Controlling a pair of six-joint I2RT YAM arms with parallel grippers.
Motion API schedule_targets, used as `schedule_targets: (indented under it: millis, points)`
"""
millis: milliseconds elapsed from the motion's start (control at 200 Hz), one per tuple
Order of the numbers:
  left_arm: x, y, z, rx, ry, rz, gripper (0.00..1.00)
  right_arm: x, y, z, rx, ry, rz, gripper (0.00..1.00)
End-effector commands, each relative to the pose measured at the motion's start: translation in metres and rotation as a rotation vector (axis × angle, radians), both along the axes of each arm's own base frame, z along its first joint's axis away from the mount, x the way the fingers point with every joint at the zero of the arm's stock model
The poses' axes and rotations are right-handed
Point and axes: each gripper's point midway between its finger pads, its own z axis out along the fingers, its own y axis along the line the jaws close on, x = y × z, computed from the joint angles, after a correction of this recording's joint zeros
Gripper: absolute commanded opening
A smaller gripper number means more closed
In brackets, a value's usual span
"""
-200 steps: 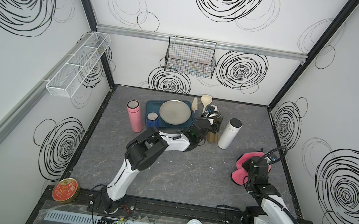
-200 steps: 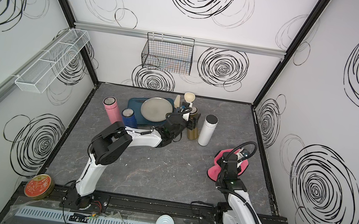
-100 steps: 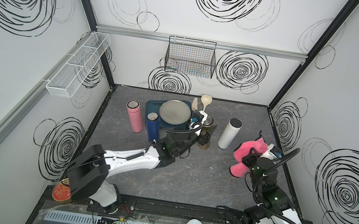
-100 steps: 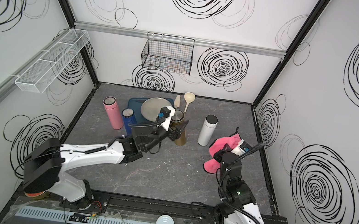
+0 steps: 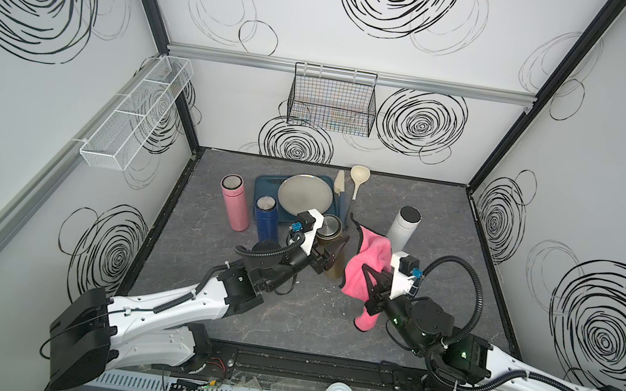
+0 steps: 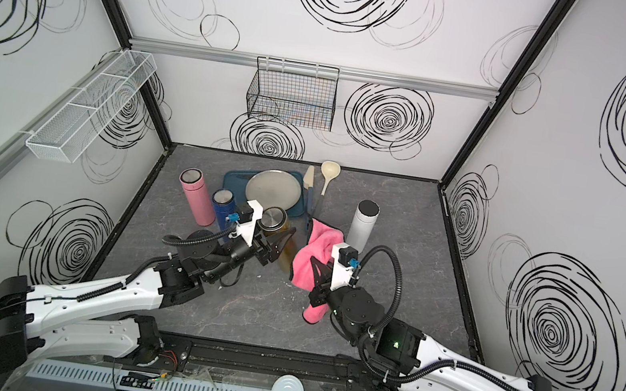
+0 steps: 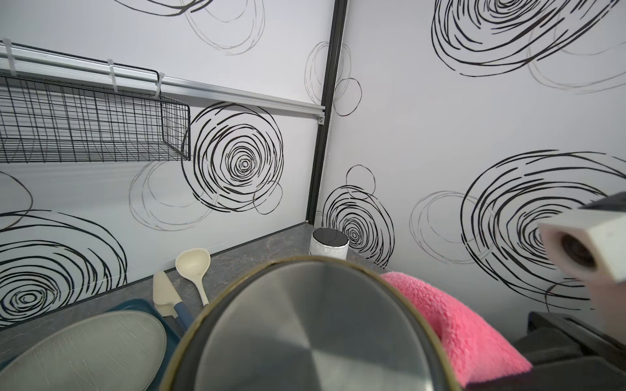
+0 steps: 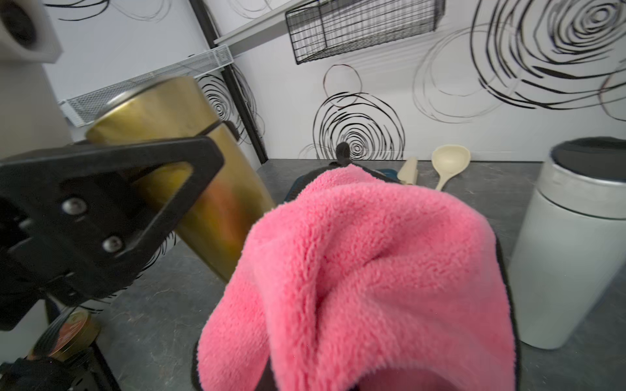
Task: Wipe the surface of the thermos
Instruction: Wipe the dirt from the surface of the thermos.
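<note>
**Item:** gold thermos [image 5: 336,265], with a steel lid.

**Location:** It is held tilted over the middle of the table [image 5: 207,273], just in front of the blue tray [image 5: 265,185]. It lies between the blue thermos [image 5: 265,225] and the white thermos [image 5: 402,233]. Whether its base rests on the table cannot be told.

**Holder:** The left gripper [image 5: 330,253] is clamped around the body below the lid.

**Handling (judged):**
- The body is rigid metal with a glossy wall, so it is likely slippery.
- Moderate weight is expected, more if it is filled.
- It is not fragile, though it could be dented.
- It is best gripped at mid-body, leaving the wall facing the cloth exposed.

**Accessory:** A pink cloth [image 5: 367,255], soft, fluffy and limp, is bunched in the tightly closed right gripper [image 5: 374,283] and draped over its fingers. It is held just beside the thermos wall, and contact cannot be confirmed.
</note>
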Motion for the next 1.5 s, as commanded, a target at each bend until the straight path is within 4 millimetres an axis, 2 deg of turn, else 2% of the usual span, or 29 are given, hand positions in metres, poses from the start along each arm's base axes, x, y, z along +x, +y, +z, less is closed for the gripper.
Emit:
schedule_targets:
  millis: [0,75,125,240,310,375,465,570,645,715,811,1006,1066,1121,1276,1351,1436,1491]
  points:
    - [-0.017,0.001,0.041,-0.14,-0.091,-0.08,0.0,-0.011,0.022,0.054,0.104,-0.115,0.111,0.0]
    - [-0.019,0.0,0.042,-0.146,-0.095,-0.092,0.0,-0.012,0.03,0.058,0.101,-0.124,0.137,0.0]
    - [-0.021,-0.001,0.043,-0.145,-0.097,-0.106,0.0,-0.011,0.035,0.049,0.082,-0.118,0.14,0.0]
    - [-0.025,-0.006,0.043,-0.139,-0.107,-0.136,0.0,-0.004,0.041,0.006,0.036,-0.071,0.11,0.0]
    - [-0.026,-0.005,0.044,-0.147,-0.113,-0.137,0.0,-0.004,0.035,-0.033,0.023,-0.048,0.095,0.0]
    - [-0.026,-0.005,0.047,-0.16,-0.115,-0.14,0.0,-0.007,0.026,-0.046,0.075,-0.069,0.098,0.0]
    - [-0.035,-0.01,0.053,-0.17,-0.135,-0.192,0.0,-0.013,0.019,-0.032,0.121,-0.112,0.12,0.0]
    - [-0.041,-0.014,0.056,-0.171,-0.148,-0.218,0.0,-0.025,0.021,0.016,0.154,-0.196,0.193,0.0]
    - [-0.046,-0.016,0.057,-0.171,-0.161,-0.242,0.0,-0.03,0.024,0.042,0.172,-0.226,0.225,0.0]
    - [-0.048,-0.016,0.056,-0.167,-0.166,-0.251,0.0,-0.031,0.031,0.047,0.171,-0.225,0.245,0.0]
    - [-0.051,-0.016,0.057,-0.169,-0.17,-0.259,0.0,-0.018,0.033,0.025,0.142,-0.175,0.174,0.0]
    - [-0.057,-0.009,0.065,-0.206,-0.178,-0.271,0.0,0.0,0.011,-0.064,0.098,-0.025,0.083,0.0]
    - [-0.06,-0.007,0.069,-0.229,-0.176,-0.284,0.0,0.001,0.007,-0.075,0.089,-0.001,0.071,0.0]
    - [-0.063,-0.007,0.07,-0.242,-0.173,-0.293,0.0,-0.001,0.009,-0.067,0.099,-0.012,0.084,0.0]
    - [-0.065,-0.01,0.067,-0.248,-0.159,-0.322,0.0,-0.015,0.024,-0.001,0.162,-0.132,0.181,0.0]
    - [-0.067,-0.01,0.069,-0.249,-0.167,-0.325,0.0,-0.021,0.03,0.023,0.194,-0.163,0.224,0.0]
    - [-0.069,-0.011,0.07,-0.245,-0.177,-0.329,0.0,-0.022,0.035,0.028,0.201,-0.171,0.241,0.0]
    - [-0.069,-0.011,0.071,-0.242,-0.186,-0.331,0.0,-0.019,0.035,0.018,0.19,-0.156,0.225,0.0]
